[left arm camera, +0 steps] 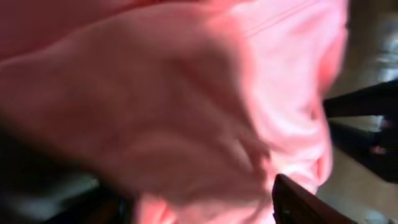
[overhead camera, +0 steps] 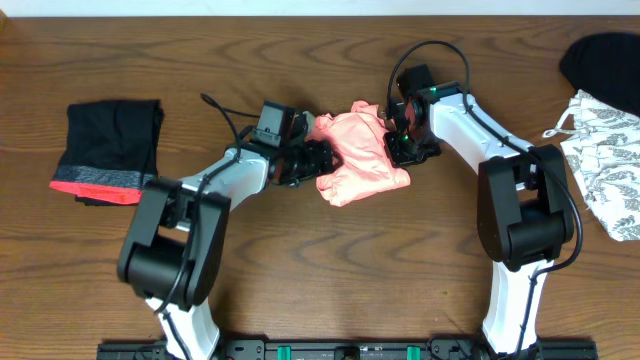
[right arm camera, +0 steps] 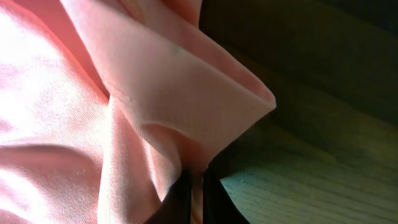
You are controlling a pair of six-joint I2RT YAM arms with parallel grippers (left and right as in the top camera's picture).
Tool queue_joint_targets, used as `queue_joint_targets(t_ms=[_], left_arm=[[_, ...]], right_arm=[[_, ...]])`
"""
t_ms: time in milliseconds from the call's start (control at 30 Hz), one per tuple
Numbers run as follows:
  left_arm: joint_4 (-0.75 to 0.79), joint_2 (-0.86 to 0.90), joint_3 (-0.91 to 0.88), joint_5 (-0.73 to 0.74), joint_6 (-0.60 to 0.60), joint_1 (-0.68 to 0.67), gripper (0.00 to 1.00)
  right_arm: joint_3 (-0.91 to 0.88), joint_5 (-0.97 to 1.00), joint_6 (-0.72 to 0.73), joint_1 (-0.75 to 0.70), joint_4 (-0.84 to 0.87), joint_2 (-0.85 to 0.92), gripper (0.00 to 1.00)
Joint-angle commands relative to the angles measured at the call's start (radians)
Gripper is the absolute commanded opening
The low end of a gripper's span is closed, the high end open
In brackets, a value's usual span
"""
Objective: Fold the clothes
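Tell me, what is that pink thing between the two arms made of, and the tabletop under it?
The pink garment looks like thin, smooth cloth, perhaps synthetic: close up it shows a soft sheen, a fine weave and limp folds. The table looks like brown wood or a wood-print laminate, with flowing grain lines; I cannot tell which.

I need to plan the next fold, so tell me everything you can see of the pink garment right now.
The pink garment is thin, smooth, slightly shiny salmon fabric, crumpled in a bunched heap, not folded flat, at the middle of the wooden table. A stitched hem runs along one doubled-over flap in the right wrist view. The right claw pinches its right edge shut; the left claw sits at its left side, grip unclear.
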Motion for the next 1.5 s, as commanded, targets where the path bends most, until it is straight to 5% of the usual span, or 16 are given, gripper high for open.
queue_joint_targets(t_ms=[0,200,300,633,1033,1467], left_arm=[[0.019,0.109,-0.020,0.106,-0.028,-0.011,0.72],[0.054,0.127,-0.020,0.125,-0.035,-0.035,0.70],[0.086,0.127,-0.020,0.132,-0.035,-0.035,0.60],[0.110,0.127,-0.020,0.134,-0.065,-0.037,0.58],[0.035,0.126,-0.020,0.135,-0.065,0.078,0.67],[0.010,0.126,-0.020,0.026,-0.059,0.105,0.73]], right_arm=[[-0.007,-0.001,0.013,-0.007,-0.006,0.006,0.07],[-0.007,-0.001,0.013,-0.006,-0.005,0.006,0.07],[-0.007,-0.001,0.013,-0.006,-0.005,0.006,0.07],[-0.007,-0.001,0.013,-0.006,-0.002,0.006,0.07],[0.017,0.011,0.002,-0.008,-0.014,-0.008,0.06],[0.085,0.082,0.010,-0.011,-0.016,-0.212,0.06]])
